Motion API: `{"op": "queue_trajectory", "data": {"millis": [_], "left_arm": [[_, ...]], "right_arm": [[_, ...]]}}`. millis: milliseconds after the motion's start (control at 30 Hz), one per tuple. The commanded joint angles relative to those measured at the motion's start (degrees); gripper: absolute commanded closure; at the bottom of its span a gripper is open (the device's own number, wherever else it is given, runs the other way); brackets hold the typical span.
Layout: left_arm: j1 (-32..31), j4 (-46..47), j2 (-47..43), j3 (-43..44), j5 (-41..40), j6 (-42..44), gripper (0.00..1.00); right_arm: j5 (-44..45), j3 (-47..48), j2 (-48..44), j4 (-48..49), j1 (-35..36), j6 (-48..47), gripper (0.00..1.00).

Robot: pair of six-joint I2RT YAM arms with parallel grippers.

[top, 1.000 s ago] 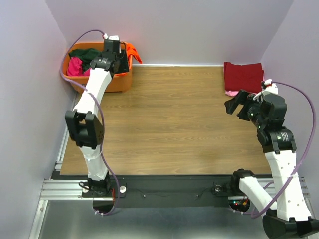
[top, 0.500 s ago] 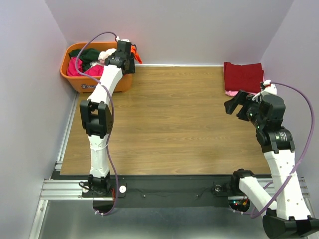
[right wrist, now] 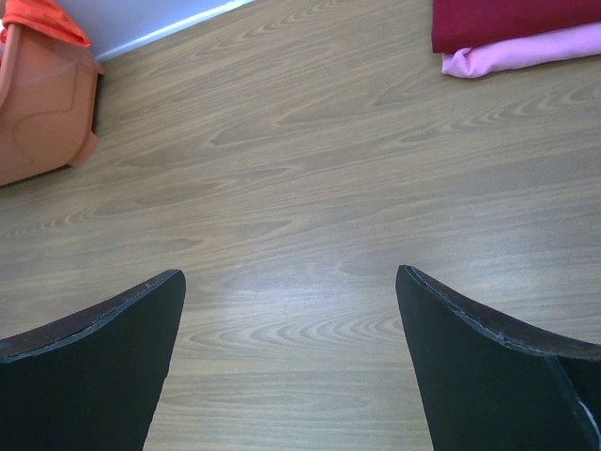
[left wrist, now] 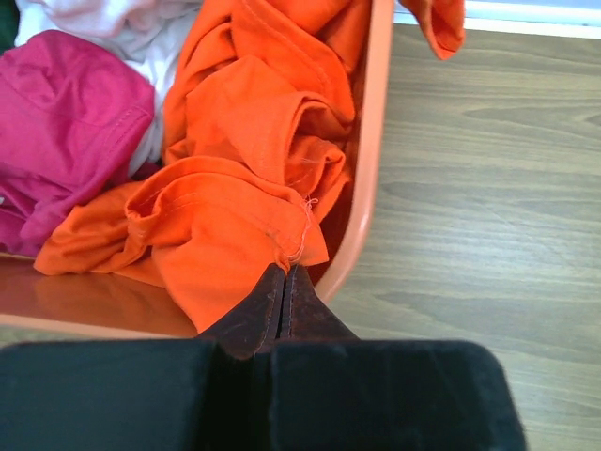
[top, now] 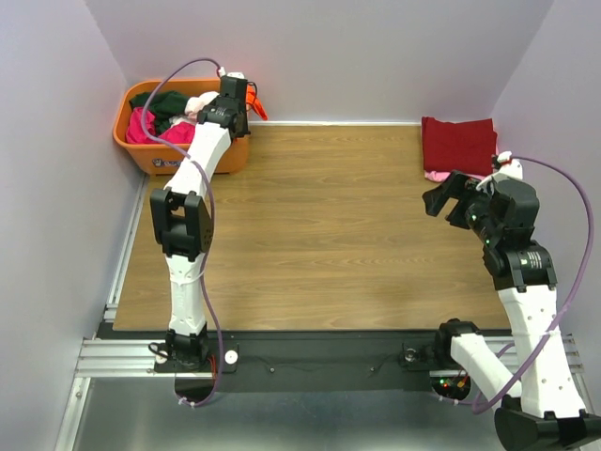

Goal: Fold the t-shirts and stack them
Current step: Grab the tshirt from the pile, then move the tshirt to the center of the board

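Observation:
The bright orange t-shirt (left wrist: 244,141) lies crumpled in the right end of the orange tub (left wrist: 371,141), and a bit of it hangs over the rim (top: 255,105). My left gripper (left wrist: 285,272) is shut, its tips pinching that shirt's hem just inside the tub wall. Beside it lie a magenta shirt (left wrist: 66,122) and a whitish-pink one (left wrist: 122,19); a dark green shirt (top: 164,101) fills the tub's far left. A folded dark red shirt (top: 458,143) rests on a folded pink one (top: 437,175) at the back right. My right gripper (top: 439,195) hangs open over bare wood, holding nothing.
The tub (top: 150,155) stands in the table's back left corner against the walls. In the right wrist view the folded stack (right wrist: 526,52) is at the upper right and the tub's corner (right wrist: 38,103) at the upper left. Purple walls close the table on three sides.
My left arm came down at the tub's right end, and its jaws closed on the orange shirt's hem. The right arm has not moved.

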Motion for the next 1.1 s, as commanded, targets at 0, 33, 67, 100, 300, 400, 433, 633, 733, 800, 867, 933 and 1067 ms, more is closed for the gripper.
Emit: {"op": "queue_trajectory", "data": {"millis": [0, 33, 67, 100, 300, 400, 433, 633, 733, 800, 867, 933, 1067], "left_arm": [[0.4, -0.6, -5.1, 1.3, -2.7, -0.1, 1.0], [0.4, -0.7, -6.9, 1.9, -4.6, -0.2, 1.0], [0.4, -0.5, -8.1, 3.7, -5.7, -0.8, 1.0], [0.4, -0.1, -9.5, 4.4, -6.8, -0.9, 1.0], [-0.3, 10.5, -26.9, 5.2, -6.0, -3.4, 1.0], [-2.4, 13.9, -31.7, 5.9, 2.0, -5.0, 1.0], [-4.9, 16.2, -34.9, 4.8, 4.2, -5.9, 1.0], [-16.8, 24.6, -42.4, 2.0, 21.6, -10.6, 1.0], [-26.0, 25.3, -41.8, 3.8, 25.6, -10.9, 1.0], [-31.3, 25.6, -41.5, 5.4, 27.4, -10.4, 1.0], [-33.3, 26.4, -41.6, 5.4, 28.3, -10.7, 1.0], [-33.7, 26.7, -41.6, 4.5, 29.0, -10.7, 1.0], [-33.7, 25.1, -43.2, -2.2, 23.3, -8.2, 1.0]], "right_arm": [[-0.4, 0.5, -1.1, 3.3, 0.5, 0.1, 0.0], [-0.6, 0.5, -1.2, 3.3, 0.5, 0.2, 0.0], [-0.7, 0.6, -1.2, 3.2, 0.5, 0.2, 0.0], [-0.8, 0.8, -1.3, 3.2, 0.5, 0.3, 0.0], [-2.4, 1.4, -1.8, 3.3, 0.5, 1.3, 0.0], [-3.0, 1.3, -2.4, 3.3, 0.6, 1.9, 0.0], [-3.3, 1.5, -2.8, 3.3, 0.5, 1.9, 0.0], [-4.4, 2.3, -3.2, 3.3, 0.6, 2.5, 0.0], [-4.4, 2.5, -3.7, 3.3, 0.5, 2.9, 0.0], [-4.4, 2.8, -4.2, 3.3, 0.5, 2.9, 0.0], [-4.3, 2.7, -4.5, 3.3, 0.6, 2.8, 0.0], [-4.1, 2.7, -4.6, 3.2, 0.6, 2.8, 0.0], [-3.8, 2.6, -5.0, 3.3, 0.5, 2.4, 0.0]]}}
